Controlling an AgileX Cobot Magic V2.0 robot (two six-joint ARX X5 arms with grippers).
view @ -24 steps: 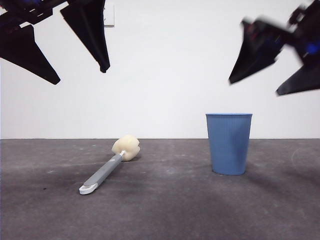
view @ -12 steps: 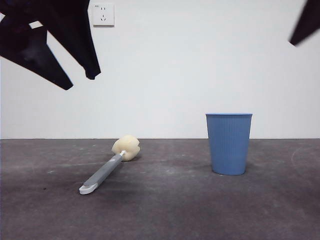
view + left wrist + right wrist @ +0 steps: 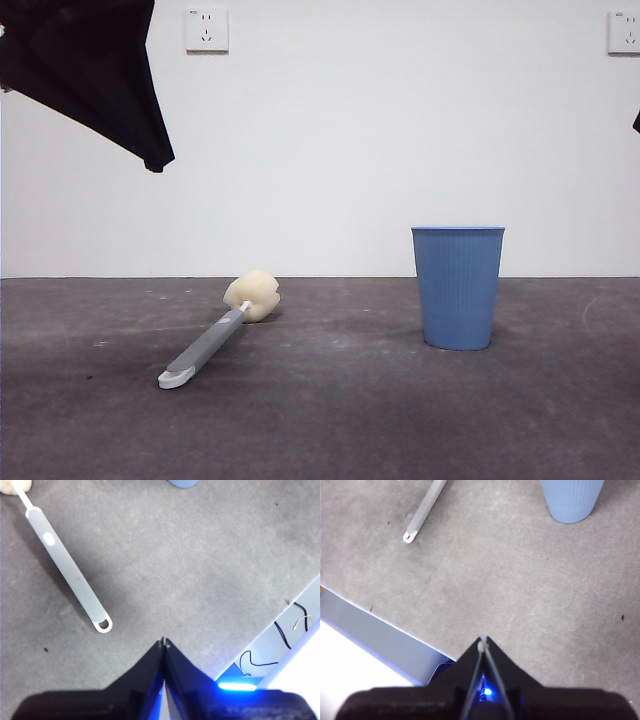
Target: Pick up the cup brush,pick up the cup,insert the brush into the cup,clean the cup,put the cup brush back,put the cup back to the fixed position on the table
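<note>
Cup brush (image 3: 218, 338) — one, laid flat on the table (image 3: 330, 420), sponge head toward the wall, white looped end nearest the front. Cup (image 3: 458, 287) — one, upright, well apart from it. Left gripper (image 3: 163, 642) — jaws closed on nothing, held high near the brush. Right gripper (image 3: 483, 641) — jaws closed, empty. Judged step: brush and cup already put back; the empty grippers are withdrawn to rest.

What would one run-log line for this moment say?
cup brush lying on table | cup upright | left gripper shut | right gripper shut
</note>
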